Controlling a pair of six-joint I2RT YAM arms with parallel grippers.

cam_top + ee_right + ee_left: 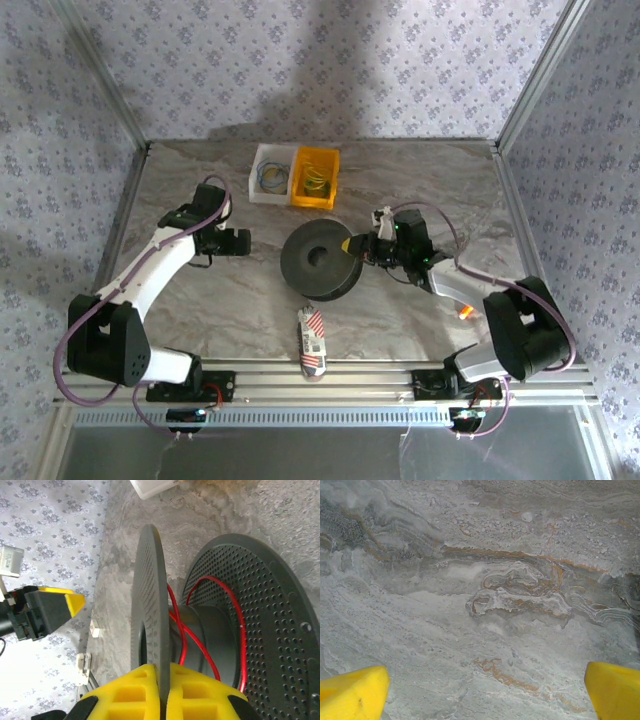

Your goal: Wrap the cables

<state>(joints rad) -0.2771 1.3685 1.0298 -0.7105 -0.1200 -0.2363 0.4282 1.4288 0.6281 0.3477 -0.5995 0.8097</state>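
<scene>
Yellow pads close in from both sides on a thin black rim: that is my right pincer [161, 674], squeezed nearly flat on the edge of the upper disc of the black spool [260, 605]. From above, my right pincer [352, 246] meets the black spool [300, 256] at its right side, and the spool is tipped up on that side near the middle of the marble table [230, 300].

A red cable [242, 640] runs in a few slack loops round the hub between the two perforated discs. It is not drawn tight, and one loop bows out toward the lower disc.

My left pincer [243, 241] hangs over the table to the left of the spool, apart from it. Its pads are spread as wide as they go, with nothing between them. Under my left pincer [485, 682] there is bare table [480, 605].

Behind the spool a white bin [256, 186] and a yellow bin [313, 202] sit side by side and touching. Each holds small coils of thin wire [271, 178], blue in the white bin and yellow-green in the yellow one.

A red-and-white striped packet [312, 343] lies near the front edge, between my two bases.
</scene>
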